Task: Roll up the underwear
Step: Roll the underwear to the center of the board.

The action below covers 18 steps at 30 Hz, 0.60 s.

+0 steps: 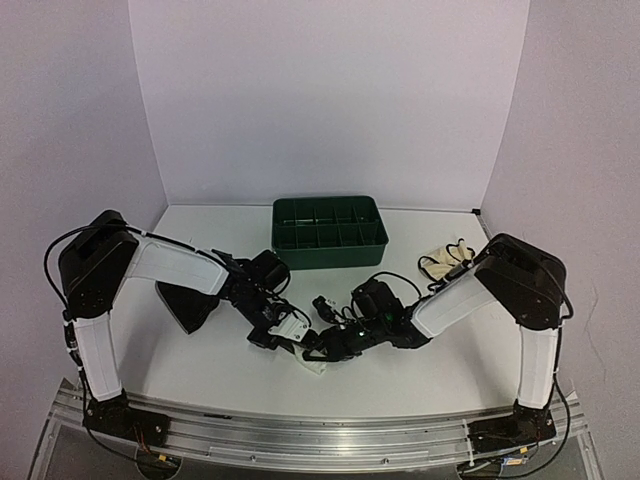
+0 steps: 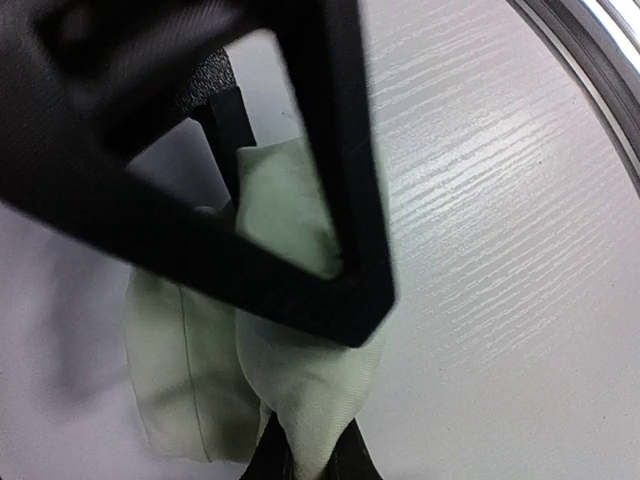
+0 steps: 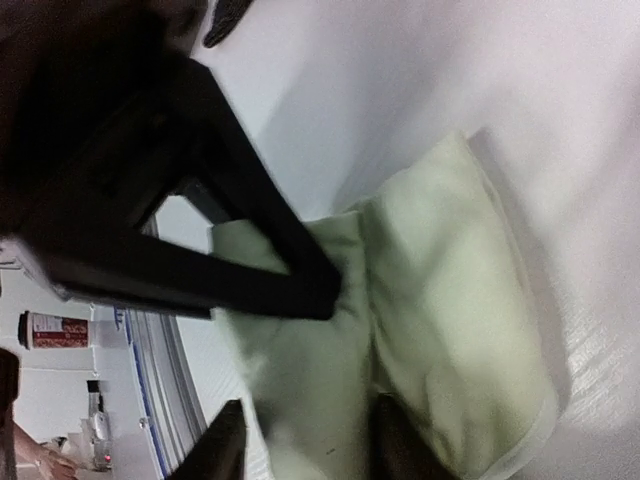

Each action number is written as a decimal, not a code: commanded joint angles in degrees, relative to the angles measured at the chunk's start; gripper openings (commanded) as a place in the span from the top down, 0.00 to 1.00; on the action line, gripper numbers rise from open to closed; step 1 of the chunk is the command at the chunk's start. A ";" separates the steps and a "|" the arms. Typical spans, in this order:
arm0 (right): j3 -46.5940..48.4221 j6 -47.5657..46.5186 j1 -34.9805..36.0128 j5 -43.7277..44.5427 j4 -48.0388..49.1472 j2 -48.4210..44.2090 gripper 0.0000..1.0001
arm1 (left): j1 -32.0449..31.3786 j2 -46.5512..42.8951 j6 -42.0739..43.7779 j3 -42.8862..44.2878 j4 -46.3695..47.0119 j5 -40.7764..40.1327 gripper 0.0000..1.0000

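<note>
**Top external view: both grippers meet over pale underwear at the table's near middle**

Seen from above, the two arms reach inward and low, and their ends come together in front of the bases. The left gripper [image 1: 289, 334] and the right gripper [image 1: 323, 347] sit just beside each other. The underwear [image 1: 316, 366] shows as a small pale patch on the white table [image 1: 200, 372], under and just in front of the right gripper. A dark green bin [image 1: 328, 232] with divided compartments stands further back, well apart from the grippers. A cream bundle of cloth [image 1: 446, 261] lies near the right arm's elbow. How far either gripper is open cannot be read from this height.

In the left wrist view, the underwear [image 2: 195, 370] is pale green and is bunched up in the left gripper. The left gripper [image 2: 335, 390] is nearly shut. The right gripper's finger [image 2: 345, 150] crosses over the cloth, and the left gripper's fingertips peep out at the bottom edge (with a narrow tongue of fabric between them). Cloth fills the gap between them, and is pinched there.

In the right wrist view, the underwear [image 3: 450, 330] lies as two thick side-by-side folds on the table [image 3: 450, 80]. The right gripper [image 3: 315, 375] is parted. The tip of the left gripper's finger [image 3: 265, 210] touches the nearer fold, and the right gripper's fingers are at the bottom with cloth between them. Whether the fingers actually squeeze the fabric cannot be told.
</note>
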 commanded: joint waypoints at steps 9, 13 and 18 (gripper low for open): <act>-9.47 -32.62 9.12 37.36 -14.39 -26.45 0.33 | 2.40 5.69 -18.05 7.17 -19.21 12.65 1.00; -10.47 -45.57 15.88 45.03 -14.66 -27.00 0.35 | 4.95 9.31 -22.88 9.95 -23.20 18.88 1.00; -5.41 -56.63 20.96 51.16 -14.94 -21.00 0.36 | 7.76 14.15 -27.04 13.32 -27.09 23.61 1.00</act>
